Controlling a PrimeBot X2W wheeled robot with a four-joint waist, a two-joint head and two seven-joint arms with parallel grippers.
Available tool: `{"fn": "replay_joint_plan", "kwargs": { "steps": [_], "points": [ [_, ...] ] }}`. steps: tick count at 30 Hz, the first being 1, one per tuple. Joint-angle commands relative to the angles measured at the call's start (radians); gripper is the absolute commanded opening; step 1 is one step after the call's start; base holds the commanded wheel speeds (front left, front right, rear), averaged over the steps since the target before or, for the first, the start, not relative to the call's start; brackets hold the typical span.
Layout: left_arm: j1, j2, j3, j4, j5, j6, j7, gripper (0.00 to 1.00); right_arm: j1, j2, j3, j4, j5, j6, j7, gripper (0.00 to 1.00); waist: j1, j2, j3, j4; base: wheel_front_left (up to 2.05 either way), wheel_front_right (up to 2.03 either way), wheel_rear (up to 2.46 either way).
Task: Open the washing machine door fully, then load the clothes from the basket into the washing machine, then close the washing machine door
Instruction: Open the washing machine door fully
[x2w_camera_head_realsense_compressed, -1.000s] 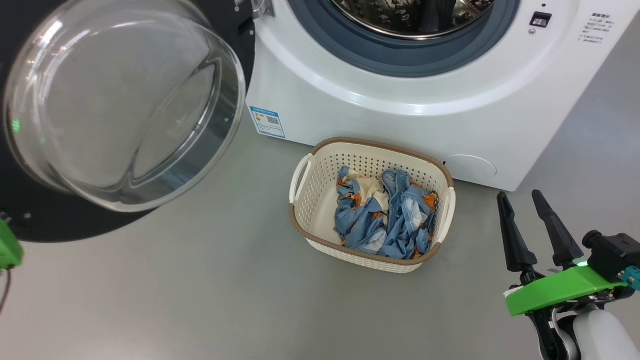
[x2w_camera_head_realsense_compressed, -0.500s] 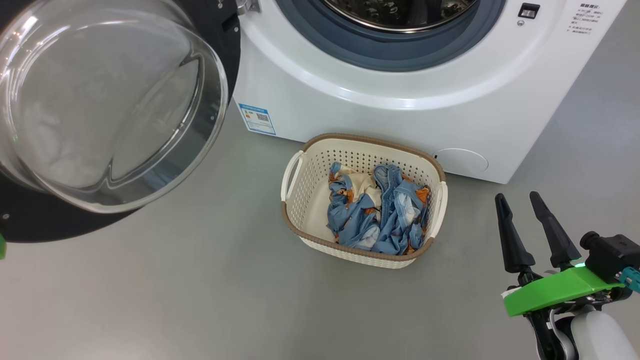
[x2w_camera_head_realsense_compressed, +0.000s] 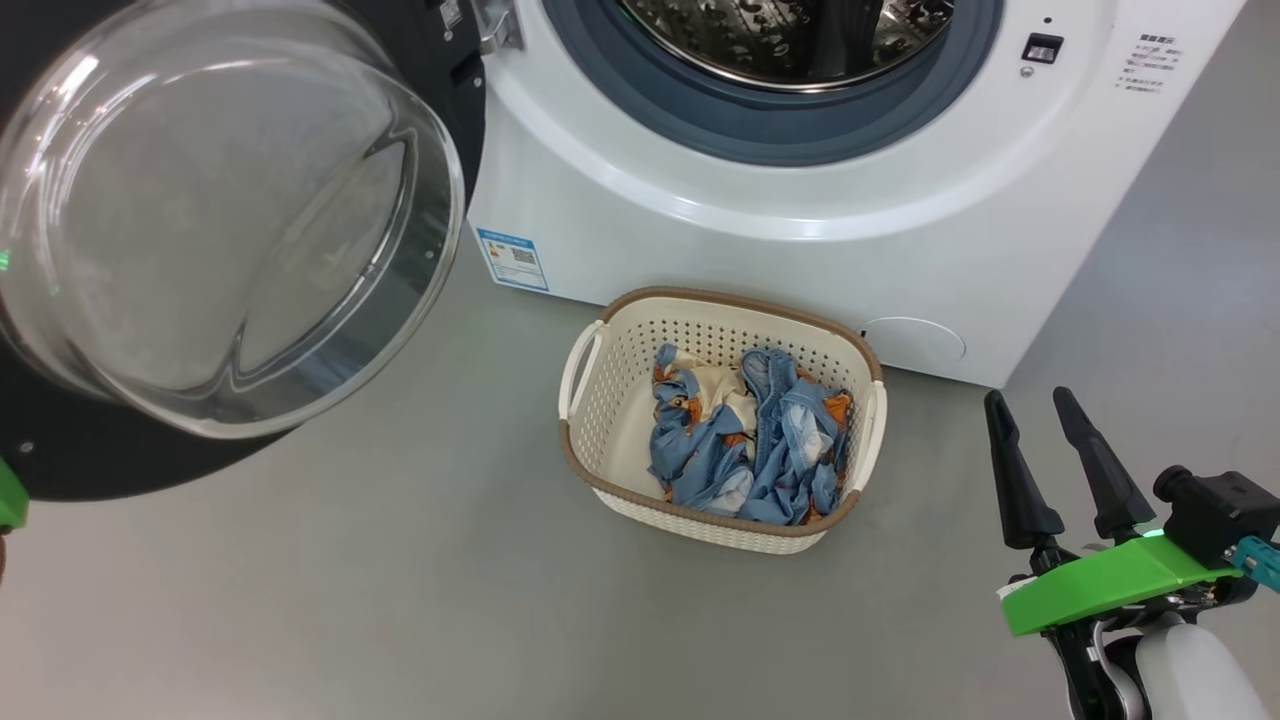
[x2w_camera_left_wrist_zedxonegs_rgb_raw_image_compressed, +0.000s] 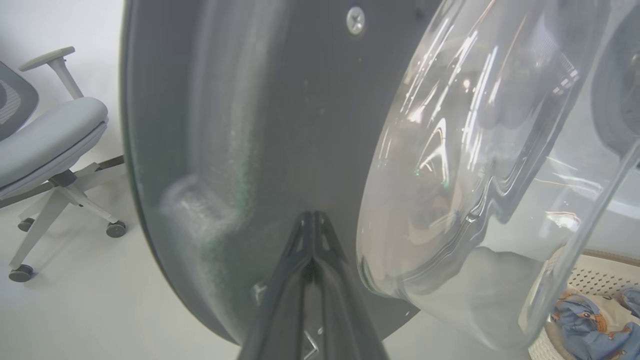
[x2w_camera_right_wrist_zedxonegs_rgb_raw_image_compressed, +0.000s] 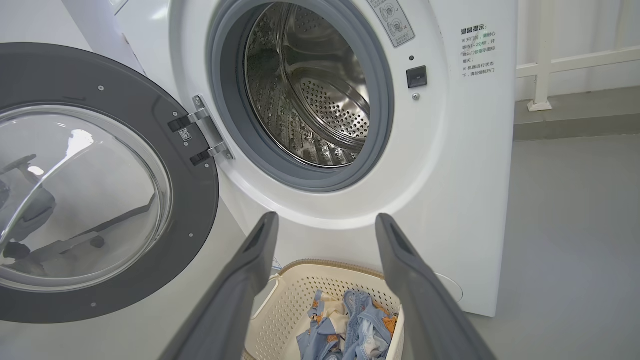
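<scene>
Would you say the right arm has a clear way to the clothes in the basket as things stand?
Probably yes: the right gripper is open, nothing lies between it and the clothes, and the basket is open-topped.

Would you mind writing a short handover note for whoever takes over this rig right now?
Left gripper: shut, holding nothing, tips at the dark inner rim of the washing machine door; I cannot tell whether they touch it.
Right gripper: open and empty, high above the floor, to the right of the basket.
Things: the basket stands on the floor against the washing machine, with the clothes inside it. The drum looks empty.
Done: door swung wide open.
Left: load the clothes, then close the door.
</scene>
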Motion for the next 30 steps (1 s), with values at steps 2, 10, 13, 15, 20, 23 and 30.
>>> {"fn": "replay_joint_plan", "kwargs": {
  "steps": [2, 10, 13, 15, 20, 23, 30],
  "points": [
    [0.007, 0.07, 0.037, -0.033, -0.015, -0.006, -0.025, 0.0, -0.009, 0.004, 0.027, -0.024, 0.008, 0.008, -0.012, 1.0, 0.0, -0.0001, -0.002, -0.013, 0.0, 0.0, 0.0],
    [0.115, 0.052, 0.047, -0.149, -0.034, 0.012, -0.065, 0.96, 0.004, 0.008, 0.025, -0.026, 0.019, 0.008, -0.012, 1.0, 0.0, -0.0001, -0.021, -0.027, 0.0, 0.0, 0.0],
    [0.159, 0.033, 0.05, -0.222, -0.041, 0.029, -0.072, 1.0, 0.01, 0.006, 0.024, -0.026, 0.02, 0.008, -0.012, 1.0, 0.0, -0.0001, -0.03, -0.028, 0.0, 0.0, 0.0],
    [0.191, 0.022, 0.047, -0.278, -0.043, 0.04, -0.073, 1.0, 0.014, 0.004, 0.022, -0.027, 0.019, 0.008, -0.012, 1.0, 0.0, -0.0001, -0.035, -0.03, 0.0, 0.0, 0.0],
    [0.272, -0.002, 0.043, -0.432, -0.053, 0.072, -0.065, 1.0, 0.021, -0.002, 0.021, -0.027, 0.016, 0.008, -0.012, 1.0, 0.0, -0.0001, -0.05, -0.039, 0.0, 0.0, 0.0],
    [0.324, -0.019, 0.038, -0.529, -0.055, 0.097, -0.057, 1.0, 0.024, -0.006, 0.025, -0.026, 0.015, 0.008, -0.012, 1.0, 0.0, -0.0001, -0.058, -0.052, 0.0, 0.0, 0.0],
    [0.44, -0.061, 0.025, -0.719, -0.062, 0.154, -0.047, 1.0, 0.032, -0.014, 0.033, -0.024, 0.011, 0.008, -0.012, 1.0, 0.0, -0.0001, -0.082, -0.107, 0.0, 0.0, 0.0]
  ]
}}
